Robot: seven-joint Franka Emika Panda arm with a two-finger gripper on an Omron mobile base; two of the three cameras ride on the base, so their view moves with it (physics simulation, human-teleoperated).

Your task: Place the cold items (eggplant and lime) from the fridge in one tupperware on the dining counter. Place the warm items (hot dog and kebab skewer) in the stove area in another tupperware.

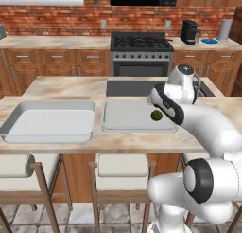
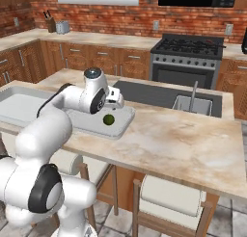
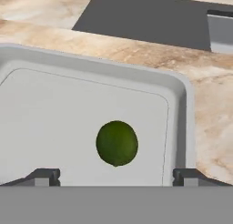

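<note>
One small round green lime (image 3: 117, 143) lies loose on the floor of a shallow grey plastic tupperware (image 3: 179, 89), below and ahead of the wide-open fingers (image 3: 44, 175).

Two dark fingertips stand far apart at 7 and 5 o'clock in the hand view, with the lime just above their line and touching neither. From the left base view a second, larger grey tupperware (image 1: 47, 120) sits at 9 o'clock of the first on the marble dining counter (image 1: 56, 87). Beyond, at 1 o'clock, lie a dark inset panel (image 3: 145, 18) and a steel sink (image 2: 193, 105).
</note>
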